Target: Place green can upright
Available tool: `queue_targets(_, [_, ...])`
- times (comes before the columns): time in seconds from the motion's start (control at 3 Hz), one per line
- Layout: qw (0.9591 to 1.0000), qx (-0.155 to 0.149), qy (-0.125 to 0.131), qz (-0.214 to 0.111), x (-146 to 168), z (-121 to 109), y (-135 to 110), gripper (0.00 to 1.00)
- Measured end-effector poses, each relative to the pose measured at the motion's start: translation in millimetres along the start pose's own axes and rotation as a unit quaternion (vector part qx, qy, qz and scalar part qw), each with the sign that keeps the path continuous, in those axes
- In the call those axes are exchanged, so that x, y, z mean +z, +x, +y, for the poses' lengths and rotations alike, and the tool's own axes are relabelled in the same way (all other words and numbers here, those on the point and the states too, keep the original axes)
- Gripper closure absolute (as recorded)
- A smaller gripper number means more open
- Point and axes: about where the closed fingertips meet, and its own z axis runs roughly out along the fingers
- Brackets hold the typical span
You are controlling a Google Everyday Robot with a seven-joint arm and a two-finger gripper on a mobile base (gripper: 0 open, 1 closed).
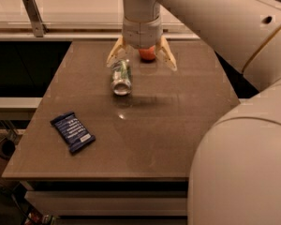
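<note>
Tabletop fills the one camera view, brown and faintly glossy, with the robot's pale arm sweeping in from 2 o'clock. The gripper hangs over the far part of the table, towards 12 o'clock from its centre, with its two tan fingers splayed wide apart and nothing between them. The green can lies on its side at about 11 o'clock from the table's centre, one shiny silver end turned towards the camera. It sits just below and beside the gripper's finger on the picture's left; whether that finger touches it cannot be told. A red apple rests behind the gripper, showing in the gap between the fingers, near the table's far edge at 12 o'clock. A dark blue snack packet lies flat at about 8 o'clock, well apart from the can
</note>
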Motion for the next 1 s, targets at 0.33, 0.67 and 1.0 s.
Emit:
queue_targets(0.33, [0.9993,-0.03,0.015,-0.018,9.3,12.3,1.0,0.0])
queue_targets(0.67, [0.9967,-0.056,0.034,-0.048,7.7,18.5,-6.2,0.0])
queue_targets(1.0, [0.9925,-0.086,0.047,-0.074,7.4,14.1,-30.3,0.0])
